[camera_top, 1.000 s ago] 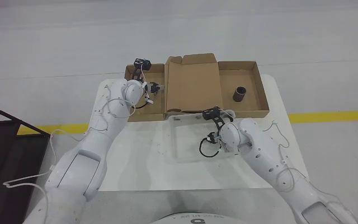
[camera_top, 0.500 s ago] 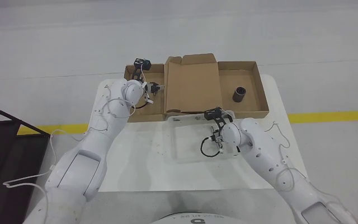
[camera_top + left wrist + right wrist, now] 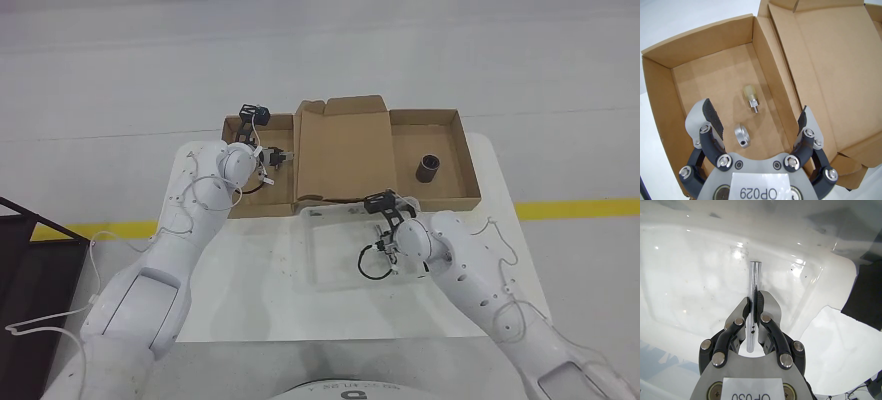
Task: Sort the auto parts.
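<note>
The right gripper (image 3: 753, 299), fingers pinched on a shiny steel rod (image 3: 754, 279), hangs over the clear plastic tray (image 3: 687, 279). At 11 o'clock on the counter (image 3: 250, 290), the left gripper (image 3: 755, 115) holds its fingers wide above a brown cardboard box (image 3: 696, 75) containing a silver collar ring (image 3: 742, 137).

worktop (image 3: 250, 285): white, rounded corners | far edge: open brown cardboard box (image 3: 345, 150), flaps out, spans most of the width | mid-worktop: clear plastic tray (image 3: 312, 262), just in front of the box, far rim close against it
</note>
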Motion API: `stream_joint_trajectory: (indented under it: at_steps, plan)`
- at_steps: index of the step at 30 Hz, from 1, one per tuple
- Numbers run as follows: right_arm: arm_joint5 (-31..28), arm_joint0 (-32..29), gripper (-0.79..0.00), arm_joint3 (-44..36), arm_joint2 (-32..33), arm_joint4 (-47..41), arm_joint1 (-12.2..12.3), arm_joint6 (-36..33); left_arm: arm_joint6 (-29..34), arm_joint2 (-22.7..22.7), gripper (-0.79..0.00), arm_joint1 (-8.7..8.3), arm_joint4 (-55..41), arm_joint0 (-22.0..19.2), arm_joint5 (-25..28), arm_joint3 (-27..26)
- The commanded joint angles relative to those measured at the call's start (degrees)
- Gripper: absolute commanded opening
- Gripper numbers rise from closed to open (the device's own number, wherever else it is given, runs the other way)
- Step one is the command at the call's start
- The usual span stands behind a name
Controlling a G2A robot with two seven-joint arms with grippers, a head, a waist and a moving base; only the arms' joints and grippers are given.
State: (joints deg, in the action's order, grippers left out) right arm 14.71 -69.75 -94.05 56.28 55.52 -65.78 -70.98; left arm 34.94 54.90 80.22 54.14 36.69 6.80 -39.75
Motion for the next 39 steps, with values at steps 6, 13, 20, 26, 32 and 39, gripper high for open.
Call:
stream_joint_trajectory:
  at_steps: [6, 13, 20, 26, 32, 39]
  plan:
    - [-9.1, -6.5, -0.785, -6.4, 8.9, -9.8, 1.5, 7.0, 0.0, 0.0, 0.000, 0.00, 0.0, 0.0, 0.0, 0.0]
    - [-30.2, -10.3, -0.785, -3.5, 19.0, -37.6, 2.7, 5.8, 0.0, 0.0, 0.000, 0.00, 0.0, 0.0, 0.0, 0.0]
    - [-41.1, -4.1, -0.785, 11.0, 19.9, -66.4, 3.0, -7.0, 0.0, 0.0, 0.000, 0.00, 0.0, 0.0, 0.0, 0.0]
    - [-38.9, 0.6, -0.785, 16.7, 16.6, -80.0, 3.5, -9.1, 0.0, 0.0, 0.000, 0.00, 0.0, 0.0, 0.0, 0.0]
    - [-32.9, 2.8, -0.785, 18.5, 16.9, -100.5, 4.2, -15.1, 0.0, 0.0, 0.000, 0.00, 0.0, 0.0, 0.0, 0.0]
    - [-31.0, 4.4, -0.785, 22.6, 16.0, -111.9, 4.0, -17.0, 0.0, 0.0, 0.000, 0.00, 0.0, 0.0, 0.0, 0.0]
